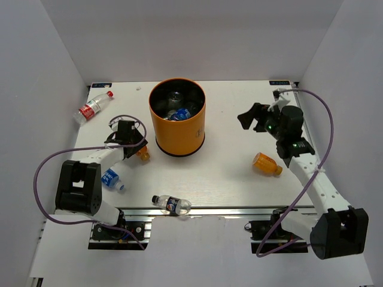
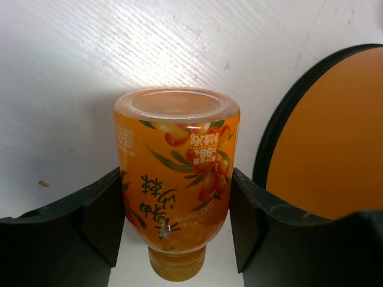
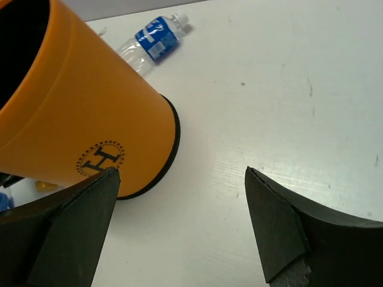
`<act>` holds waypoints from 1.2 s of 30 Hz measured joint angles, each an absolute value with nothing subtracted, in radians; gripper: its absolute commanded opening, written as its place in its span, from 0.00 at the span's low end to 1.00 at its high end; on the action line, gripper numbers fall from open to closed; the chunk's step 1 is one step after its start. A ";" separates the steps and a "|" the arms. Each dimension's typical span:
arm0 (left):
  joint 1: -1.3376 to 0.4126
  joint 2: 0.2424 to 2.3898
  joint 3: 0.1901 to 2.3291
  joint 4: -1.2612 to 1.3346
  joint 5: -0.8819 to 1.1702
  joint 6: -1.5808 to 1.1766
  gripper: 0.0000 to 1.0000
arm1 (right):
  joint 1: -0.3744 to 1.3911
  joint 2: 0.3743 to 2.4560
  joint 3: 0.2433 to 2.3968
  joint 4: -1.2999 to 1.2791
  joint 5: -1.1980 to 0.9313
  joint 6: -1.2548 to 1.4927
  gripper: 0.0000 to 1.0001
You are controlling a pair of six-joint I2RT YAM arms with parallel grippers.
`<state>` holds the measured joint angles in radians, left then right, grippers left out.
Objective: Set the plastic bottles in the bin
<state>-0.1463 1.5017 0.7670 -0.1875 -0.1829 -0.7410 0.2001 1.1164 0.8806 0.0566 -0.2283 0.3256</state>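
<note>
Left wrist view has the left gripper (image 2: 175, 206) clamped across the belly of an orange bottle (image 2: 176, 173), its black fingers (image 2: 96, 221) pressed to either side. The bottle lies flat on the white table (image 2: 72, 89), cap toward the camera and base at 12 o'clock, so the mid-body hold looks chosen to keep it level once lifted. It is translucent orange plastic with a fruit-and-leaf label and a matching cap, smooth and rounded, and likely to slip under a light pinch. The bin (image 2: 326, 137) stands just beside it at 2 o'clock, a short carry away.

From above, this grasp sits at 8 o'clock of the bin (image 1: 179, 136), whose black inside already holds a few bottles (image 1: 178, 112). The right gripper (image 1: 258, 119) hangs spread and empty at 3 o'clock, clear of the bin's mouth, probably awaiting its turn.

Left out on the table are a second orange bottle (image 1: 267, 164) at 4 o'clock, a dark-labelled bottle (image 1: 172, 204) at 6, a blue-labelled bottle (image 1: 111, 178) at 7 and a red-labelled bottle (image 1: 93, 107) at 10.
</note>
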 measured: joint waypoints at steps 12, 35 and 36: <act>-0.146 1.298 1.052 -0.354 -0.307 -0.702 0.33 | 0.171 1.009 0.797 0.026 -0.122 0.375 0.89; -0.373 1.604 1.583 -0.373 0.224 -0.289 0.98 | 0.173 1.105 0.900 -0.555 0.086 -0.176 0.89; -0.373 1.605 1.596 -0.383 0.224 -0.286 0.98 | 0.173 1.106 0.898 -0.573 0.097 -0.180 0.89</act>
